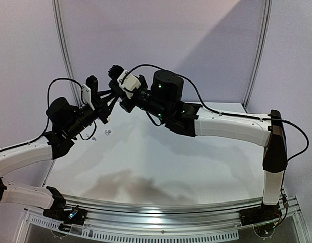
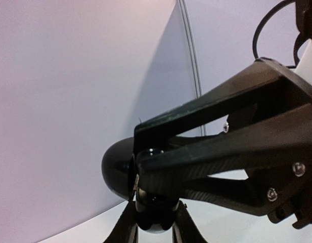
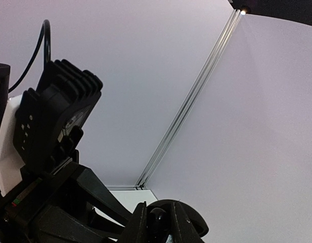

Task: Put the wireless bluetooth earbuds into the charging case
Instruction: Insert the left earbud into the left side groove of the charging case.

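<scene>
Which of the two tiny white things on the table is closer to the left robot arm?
The left-hand one. It sits right beside the left arm, while the other one lies further right.

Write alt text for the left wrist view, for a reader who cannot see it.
A glossy black rounded case fills the centre, pinched from below by the left tool and gripped from the right by the long, black right tool. Behind are plain pale walls and a sliver of white table.
</scene>
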You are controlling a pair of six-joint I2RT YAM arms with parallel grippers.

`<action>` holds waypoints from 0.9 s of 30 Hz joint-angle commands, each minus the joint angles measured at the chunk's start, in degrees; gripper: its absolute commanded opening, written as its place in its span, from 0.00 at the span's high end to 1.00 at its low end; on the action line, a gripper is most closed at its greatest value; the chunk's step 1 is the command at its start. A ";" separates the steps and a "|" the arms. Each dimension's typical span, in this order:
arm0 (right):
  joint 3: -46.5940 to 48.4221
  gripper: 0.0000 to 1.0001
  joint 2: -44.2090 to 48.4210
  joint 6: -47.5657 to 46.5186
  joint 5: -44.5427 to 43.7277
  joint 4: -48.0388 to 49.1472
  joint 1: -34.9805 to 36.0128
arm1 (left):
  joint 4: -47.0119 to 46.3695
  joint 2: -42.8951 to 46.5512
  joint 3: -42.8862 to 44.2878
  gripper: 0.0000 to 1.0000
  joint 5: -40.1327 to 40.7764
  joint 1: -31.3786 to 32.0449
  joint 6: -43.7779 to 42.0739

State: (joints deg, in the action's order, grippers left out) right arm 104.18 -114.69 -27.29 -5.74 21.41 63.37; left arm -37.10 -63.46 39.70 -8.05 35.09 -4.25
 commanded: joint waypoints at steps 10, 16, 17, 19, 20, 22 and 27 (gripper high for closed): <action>-1.09 0.82 -1.31 0.17 -2.20 -3.02 -0.08 | -3.08 0.67 2.13 1.00 -0.21 0.33 -0.06; 0.75 0.81 -1.86 0.31 -2.92 -4.26 -0.06 | -3.06 0.46 2.46 1.00 -3.20 0.36 1.16; 1.30 0.81 -2.21 0.31 -3.12 -4.68 -0.09 | -3.06 0.40 2.48 1.00 -3.57 0.41 1.38; 1.53 0.80 -2.54 0.23 -3.46 -5.03 -0.08 | -3.06 0.44 2.49 1.00 -3.74 0.37 1.68; 1.60 0.80 -2.55 0.22 -3.55 -5.17 -0.09 | -3.06 0.52 2.48 1.00 -3.63 0.33 1.70; 1.56 0.80 -2.49 0.45 -3.74 -5.51 -0.08 | -2.94 0.70 2.48 1.00 -3.63 0.33 1.82; 1.51 0.80 -2.29 0.75 -3.72 -6.31 -0.04 | -2.76 0.97 2.57 1.00 -4.30 0.24 3.32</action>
State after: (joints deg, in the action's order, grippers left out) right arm 105.30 -114.96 -27.14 -7.11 19.59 63.59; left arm -37.32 -63.46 40.03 -9.47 35.07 -2.44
